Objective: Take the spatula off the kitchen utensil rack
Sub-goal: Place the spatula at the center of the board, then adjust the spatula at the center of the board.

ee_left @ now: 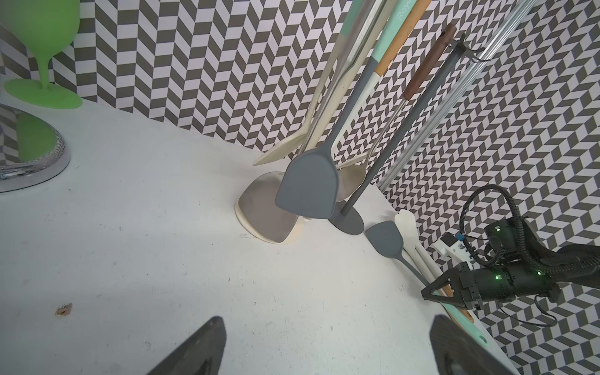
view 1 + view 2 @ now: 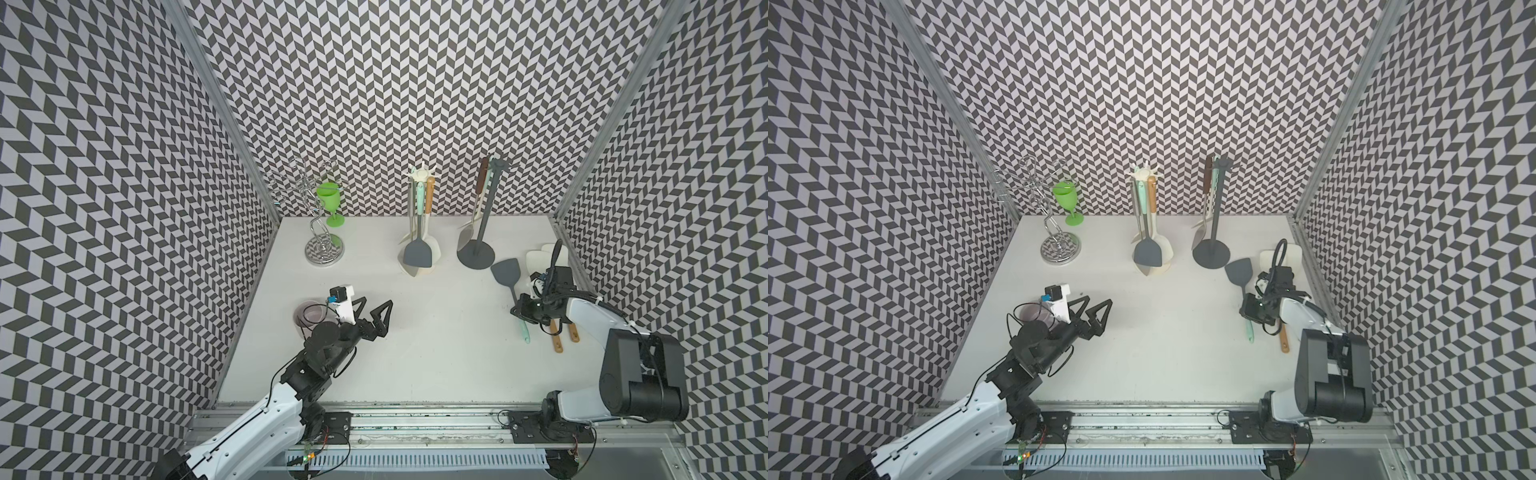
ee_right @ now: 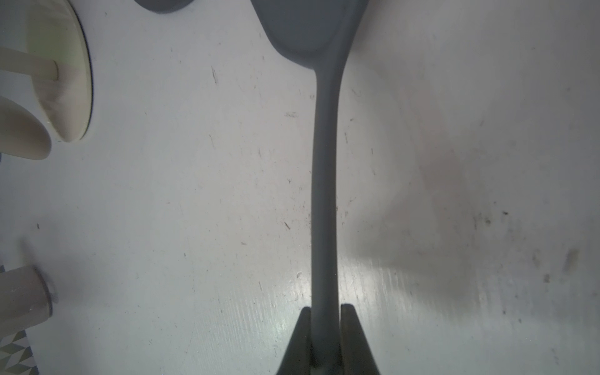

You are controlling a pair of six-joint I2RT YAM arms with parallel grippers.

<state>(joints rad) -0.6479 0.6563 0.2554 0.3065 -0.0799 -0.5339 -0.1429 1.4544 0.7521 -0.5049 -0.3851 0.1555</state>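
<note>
in both top views the grey spatula [image 2: 505, 270] [image 2: 1239, 270] lies flat on the white bench [image 2: 415, 353], off the racks. its blade is just beside the round foot of the dark rack [image 2: 476, 253] [image 2: 1211, 253], and its mint handle end points toward the front edge. the right claw [image 2: 518, 309] [image 2: 1248, 309] is low over the handle. the left claw [image 2: 378, 301] [image 2: 1099, 300] hangs spread wide and empty above the left half of the bench, well apart from everything. the cream rack [image 2: 419, 174] stands mid-back and carries a second grey spatula.

in the left wrist view the two fingers of the left claw [image 1: 328, 354] stand far apart with bare bench between them. beyond them is the cream rack's foot [image 1: 259, 207], then the dark rack [image 1: 347, 222]. the spatula [image 1: 386, 238] lies beside cream utensils, with the right claw [image 1: 428, 290] on its handle.

in the right wrist view the right claw [image 3: 325, 311] pinches the spatula [image 3: 324, 194], a finger close against each side of the grey handle. the blade lies far from the fingers, and the bench is underneath.
</note>
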